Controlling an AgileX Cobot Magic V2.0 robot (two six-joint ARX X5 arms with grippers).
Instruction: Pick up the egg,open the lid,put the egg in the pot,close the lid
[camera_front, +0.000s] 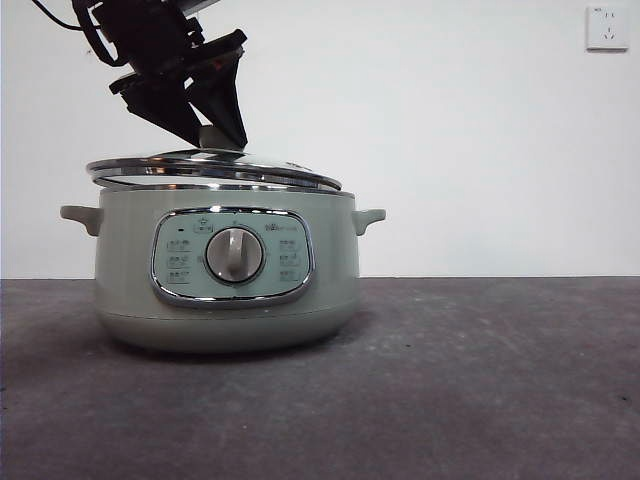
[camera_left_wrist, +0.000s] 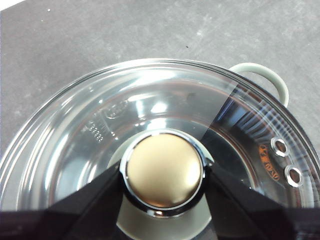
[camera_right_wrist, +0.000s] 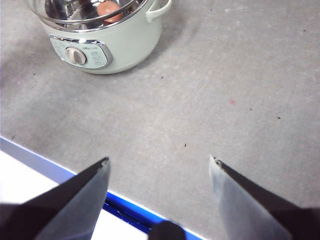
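One egg (camera_right_wrist: 106, 10) lies inside the pot (camera_front: 228, 290), seen only through the glass from the right wrist view (reddish-brown, partly hidden by the rim). The lid (camera_front: 215, 168) sits tilted on the pot's top, its edge seemingly just clear of the rim on one side, with the left pincer (camera_left_wrist: 163, 172) closed on its knob (camera_left_wrist: 164, 170). The right pincer (camera_right_wrist: 159, 165) hangs open above the grey surface (camera_front: 480, 380), well apart from the pot.
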